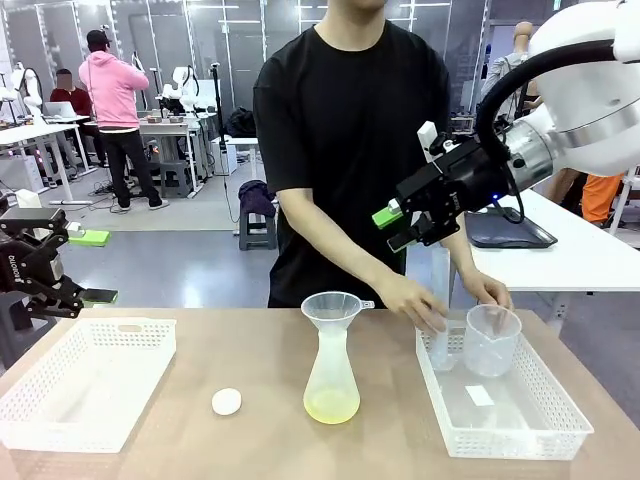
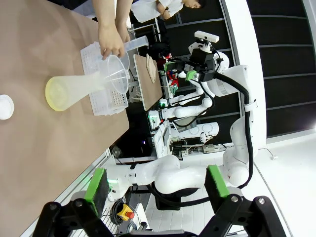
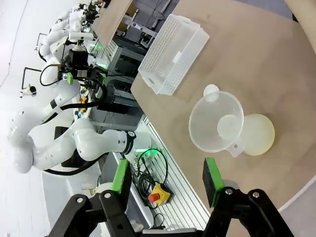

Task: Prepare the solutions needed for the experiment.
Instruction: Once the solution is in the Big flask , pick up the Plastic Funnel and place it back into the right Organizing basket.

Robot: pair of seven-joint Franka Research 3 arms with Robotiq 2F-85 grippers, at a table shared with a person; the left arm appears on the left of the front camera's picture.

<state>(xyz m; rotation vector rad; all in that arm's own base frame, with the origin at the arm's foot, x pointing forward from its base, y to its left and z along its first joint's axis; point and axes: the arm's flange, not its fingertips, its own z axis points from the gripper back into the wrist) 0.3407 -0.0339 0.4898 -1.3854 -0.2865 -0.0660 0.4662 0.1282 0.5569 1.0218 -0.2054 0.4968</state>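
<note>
Busy lab room in the back, but the bit that matters is the brown table [image 1: 200, 445] up front. Near the middle stands a translucent white conical flask [image 1: 331, 372] with a clear plastic funnel [image 1: 333, 306] sitting in its neck. The solution [image 1: 331, 405] is just a thin pale yellow layer at the very bottom of the flask. It's watery and see-through, and most of the flask above it is empty. From the left wrist camera it shows as a yellowish disc at the flask's base [image 2: 58, 94], and from the right wrist camera you see the same pale tint [image 3: 260, 138] beside the funnel.

A small white round cap [image 1: 227, 402] lies on the table just left of the flask. A white mesh basket [image 1: 60, 420] sits on the left. A second basket [image 1: 520, 435] on the right holds a clear beaker [image 1: 492, 340] and a tall clear cylinder [image 1: 441, 270]. The person across the table has one hand [image 1: 415, 300] on the cylinder and the other hand [image 1: 488, 292] at the beaker's rim.

The left gripper [image 1: 95, 267] hangs off the table's left edge, fingers spread wide with nothing between them [image 2: 157, 181]. The right gripper [image 1: 395, 228] is up in the air in front of the person, above the right basket, fingers apart and empty too [image 3: 166, 177].
</note>
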